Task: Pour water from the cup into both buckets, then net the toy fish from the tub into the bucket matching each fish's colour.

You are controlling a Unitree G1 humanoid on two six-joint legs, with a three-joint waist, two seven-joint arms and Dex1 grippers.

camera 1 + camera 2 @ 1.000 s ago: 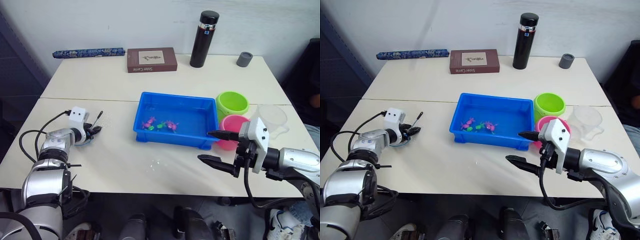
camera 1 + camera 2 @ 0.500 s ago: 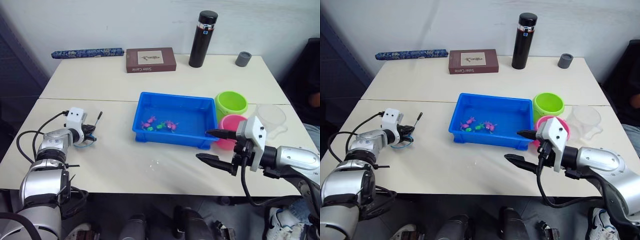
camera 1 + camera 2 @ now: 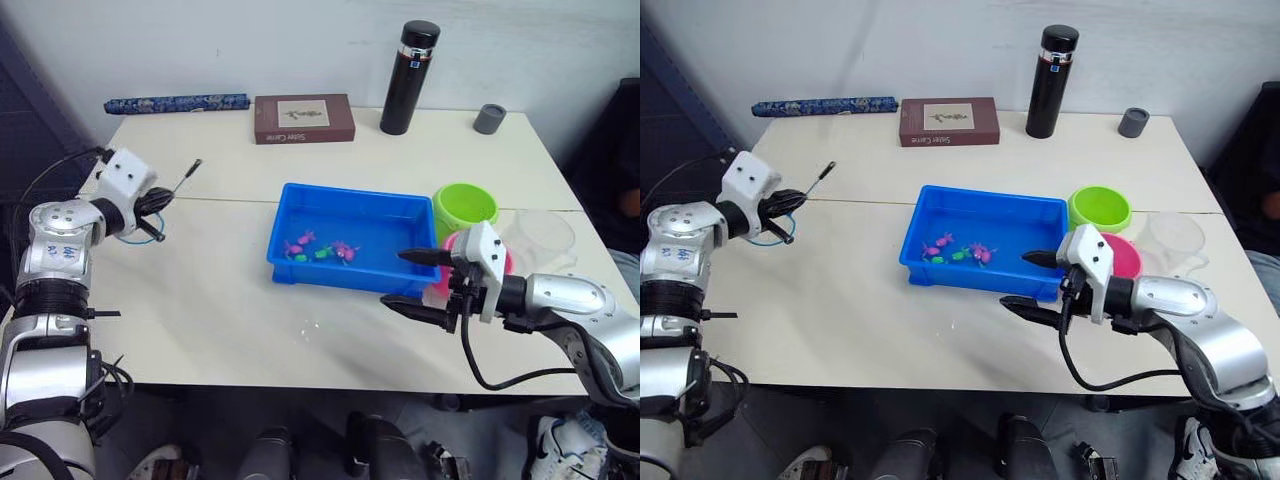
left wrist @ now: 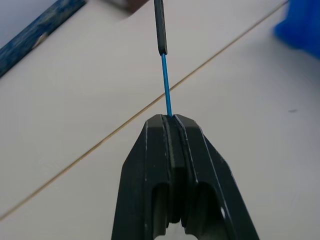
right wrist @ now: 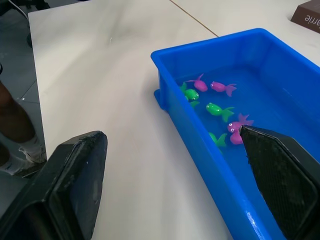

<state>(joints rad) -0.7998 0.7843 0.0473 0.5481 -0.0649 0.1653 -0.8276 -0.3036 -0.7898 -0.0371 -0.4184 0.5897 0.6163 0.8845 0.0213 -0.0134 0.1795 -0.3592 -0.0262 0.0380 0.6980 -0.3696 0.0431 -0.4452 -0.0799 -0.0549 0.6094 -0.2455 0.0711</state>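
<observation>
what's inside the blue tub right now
Small pink and green toy fish lie clustered in the tub. The right hand hides the near right corner.

Fish: four pink (image 5: 200, 84), three green (image 5: 215, 108).

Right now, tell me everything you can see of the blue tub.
The shallow, bright blue rectangular plastic tub sits flat on the cream table, with a raised rim all round. Inside lie several tiny pink and green toy fish, clustered toward its near-left part. The lime green bucket and the pink bucket stand close beside its right end. The right tool, open, hovers by the tub's near-right corner with one finger over the rim; contact is unclear.
</observation>
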